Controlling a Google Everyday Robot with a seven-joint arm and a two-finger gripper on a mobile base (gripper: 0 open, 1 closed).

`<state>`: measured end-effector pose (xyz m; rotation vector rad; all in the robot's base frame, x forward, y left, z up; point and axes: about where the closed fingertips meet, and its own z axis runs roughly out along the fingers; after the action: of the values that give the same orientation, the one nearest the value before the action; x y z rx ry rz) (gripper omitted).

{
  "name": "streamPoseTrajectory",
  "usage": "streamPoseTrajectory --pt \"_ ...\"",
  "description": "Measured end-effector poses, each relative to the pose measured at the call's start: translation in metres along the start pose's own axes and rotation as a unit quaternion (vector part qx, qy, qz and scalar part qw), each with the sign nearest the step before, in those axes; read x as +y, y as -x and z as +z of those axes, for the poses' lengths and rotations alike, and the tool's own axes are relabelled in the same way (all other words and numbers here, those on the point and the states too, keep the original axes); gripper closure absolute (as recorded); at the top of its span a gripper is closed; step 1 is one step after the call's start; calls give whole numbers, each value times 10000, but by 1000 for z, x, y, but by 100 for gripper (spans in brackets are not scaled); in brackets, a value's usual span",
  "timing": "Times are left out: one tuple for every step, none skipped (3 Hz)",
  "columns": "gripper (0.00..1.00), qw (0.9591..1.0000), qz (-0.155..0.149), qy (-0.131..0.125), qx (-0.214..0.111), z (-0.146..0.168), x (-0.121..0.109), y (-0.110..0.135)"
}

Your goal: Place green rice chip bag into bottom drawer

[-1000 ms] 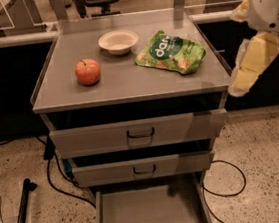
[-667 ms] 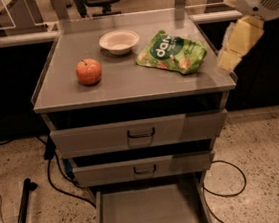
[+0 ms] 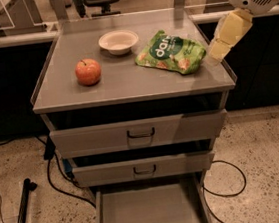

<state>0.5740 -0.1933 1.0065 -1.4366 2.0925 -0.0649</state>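
The green rice chip bag lies flat on the right side of the grey cabinet top, logo facing up. My gripper hangs from the white arm at the upper right. It sits well above the top, off the bag's right edge, near the cabinet's right rim, and holds nothing that I can see. The bottom drawer is pulled out at the foot of the cabinet. It shows a flat grey floor with nothing in it.
A red apple sits on the left of the top and a white bowl at the back middle. Two upper drawers stand slightly out. Black cables lie on the floor on both sides, and a dark pole lies at the left.
My gripper has moved back and left at about the same height, closer to the bag but still well above the top. The bag, apple and bowl have not moved.
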Motion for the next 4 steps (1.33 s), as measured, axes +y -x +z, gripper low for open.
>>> streamPoseTrajectory --pt "0 9998 45 -67 -200 10 -8 6" --pt "0 9986 235 -196 -430 35 -26 14" --pt "0 9953 650 -341 -633 67 -49 11" --pt "0 9930 906 -315 -696 99 -65 8"
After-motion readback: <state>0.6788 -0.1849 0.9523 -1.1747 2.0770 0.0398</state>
